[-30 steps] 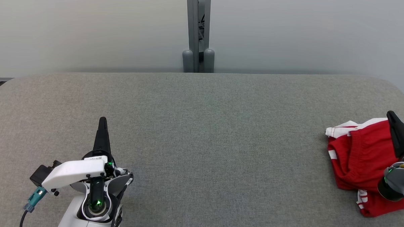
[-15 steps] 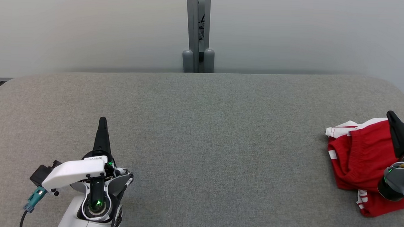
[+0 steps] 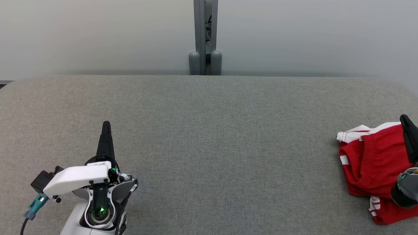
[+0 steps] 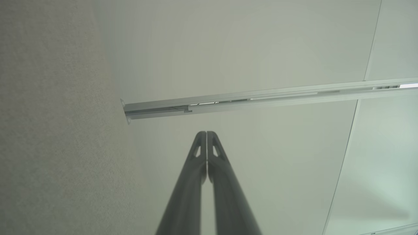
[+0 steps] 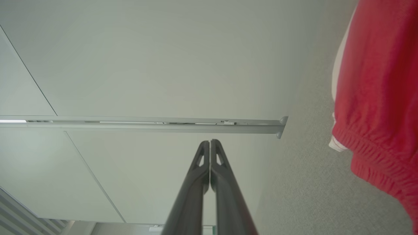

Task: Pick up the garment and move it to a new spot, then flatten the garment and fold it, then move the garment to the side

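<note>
The left gripper (image 3: 106,128) is clenched with nothing in it, its two dark fingers pressed tip to tip above the near-left part of the table (image 3: 228,149); the left wrist view confirms the closed pair (image 4: 206,138) pointing toward the far wall. The right gripper (image 3: 406,123) is likewise closed and empty at the right edge of the table, with its fingertips (image 5: 209,146) meeting and no cloth between them. The garment (image 3: 370,165), red with white trim, lies at that same right edge in a loose bundle of uneven layers, an elastic hem showing at the side of the right gripper (image 5: 378,81). You cannot tell from these views whether the right fingers touch the cloth or merely pass above it, nor whether the garment overhangs the edge. This layout fits two stages: a rumpled garment waiting to be picked up, or one already set aside after a rough fold. In either case, my judgement is that you should raise the right arm clear before any sideways travel, so that the fingers do not drag the bundle, and watch the edge. The table is covered in grey felt-like fabric with rounded far corners. Behind it stand pale wall panels (image 3: 94,30) divided by a grey metal post (image 3: 204,30).
</note>
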Available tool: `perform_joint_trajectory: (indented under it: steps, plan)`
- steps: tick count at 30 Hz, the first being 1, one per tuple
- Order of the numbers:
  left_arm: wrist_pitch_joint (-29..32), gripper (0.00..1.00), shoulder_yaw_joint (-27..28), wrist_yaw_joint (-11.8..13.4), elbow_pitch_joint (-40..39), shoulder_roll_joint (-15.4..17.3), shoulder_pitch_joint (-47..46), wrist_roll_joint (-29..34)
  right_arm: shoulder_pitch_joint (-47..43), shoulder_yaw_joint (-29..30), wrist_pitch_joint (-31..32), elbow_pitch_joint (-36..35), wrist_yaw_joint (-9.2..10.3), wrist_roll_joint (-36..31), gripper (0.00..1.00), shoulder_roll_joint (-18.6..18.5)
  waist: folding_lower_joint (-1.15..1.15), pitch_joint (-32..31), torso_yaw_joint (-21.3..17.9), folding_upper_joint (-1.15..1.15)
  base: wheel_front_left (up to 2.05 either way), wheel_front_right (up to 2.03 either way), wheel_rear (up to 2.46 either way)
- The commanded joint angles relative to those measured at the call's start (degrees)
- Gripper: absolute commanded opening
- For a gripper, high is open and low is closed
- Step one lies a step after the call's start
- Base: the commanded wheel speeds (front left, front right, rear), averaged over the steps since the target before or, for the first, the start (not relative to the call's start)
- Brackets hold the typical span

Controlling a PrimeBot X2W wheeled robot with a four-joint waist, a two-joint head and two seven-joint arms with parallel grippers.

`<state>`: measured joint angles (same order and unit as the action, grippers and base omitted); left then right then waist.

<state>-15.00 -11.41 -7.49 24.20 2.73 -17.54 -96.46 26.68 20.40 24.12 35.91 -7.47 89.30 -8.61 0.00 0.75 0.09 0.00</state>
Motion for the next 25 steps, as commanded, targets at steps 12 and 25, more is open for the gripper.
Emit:
perform_joint_trajectory:
  steps: [12,25]
  plan:
    - [-0.1,0.0,0.1,-0.2,0.0,0.1,-0.6,-0.1,0.2,0.1,-0.2,0.0,-0.04,0.4,0.0,-0.4,0.0,0.0,0.0,0.0,0.0,0.0,0.0]
    - [-0.1,0.0,0.1,-0.2,0.0,0.1,-0.6,-0.1,0.2,0.1,-0.2,0.0,-0.04,0.4,0.0,-0.4,0.0,0.0,0.0,0.0,0.0,0.0,0.0]
